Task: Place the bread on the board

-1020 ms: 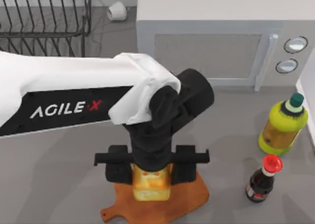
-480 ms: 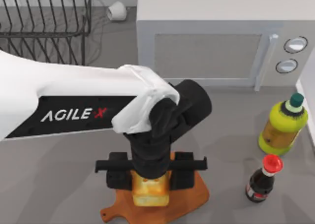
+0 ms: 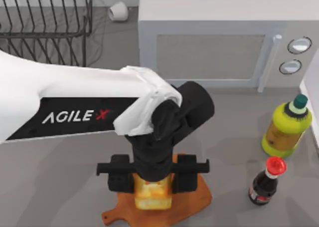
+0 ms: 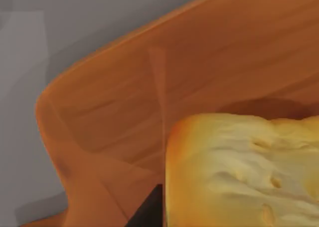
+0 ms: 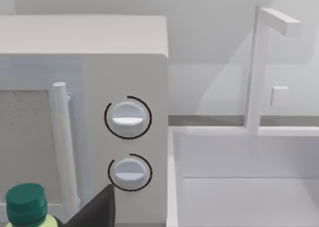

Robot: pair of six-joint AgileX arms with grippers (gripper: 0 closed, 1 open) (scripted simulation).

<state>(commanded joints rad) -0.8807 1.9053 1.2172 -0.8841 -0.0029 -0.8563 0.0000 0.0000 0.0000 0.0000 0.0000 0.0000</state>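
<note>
Careful: your left gripper [image 3: 153, 181], low in the frame's middle, grips the bread [image 3: 152, 195] over the board [image 3: 192, 203]. Opening unevenly could topple it off.

We've got a white microwave [image 3: 219, 35] along the back of the grey table [image 3: 60, 177], two round dials [image 5: 127, 118] on its front. At the back left sits a dark wire rack [image 3: 45, 17], a small white cup [image 3: 118, 10] lying beside it. On the right, a yellow-green bottle [image 3: 286, 127] stands near a dark red-capped bottle [image 3: 266, 183].
</note>
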